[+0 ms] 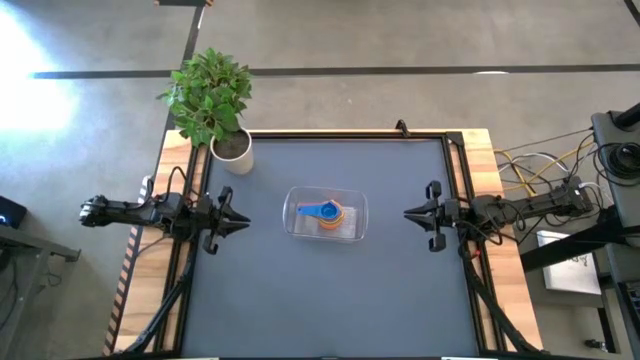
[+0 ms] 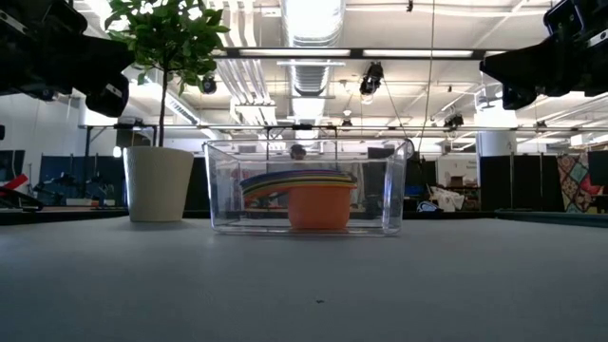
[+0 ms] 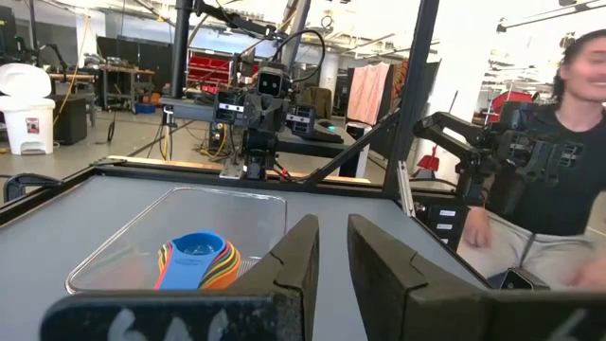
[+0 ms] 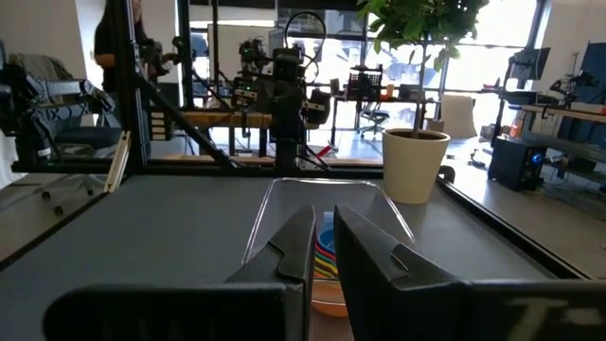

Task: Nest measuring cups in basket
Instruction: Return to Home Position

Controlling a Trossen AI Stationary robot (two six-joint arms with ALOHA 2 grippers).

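Table (image 1: 330,290) | cups (image 1: 326,213) nested in basket (image 1: 296,207) | midway between both fingers, nearly together

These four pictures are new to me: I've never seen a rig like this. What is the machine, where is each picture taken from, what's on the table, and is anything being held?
It is a robot with two dark arms at a table, each ending in a two-finger gripper. One picture looks straight down, one looks level across the table top, and two come from cameras on the wrists, past each arm's own fingers. The left gripper and the right gripper hang at opposite sides, nearly shut, holding nothing. In the middle of the table stands a clear basket with the measuring cups stacked inside one another, a blue one on top and an orange one at the bottom. A potted plant stands at a far corner. A person shows beyond the table.
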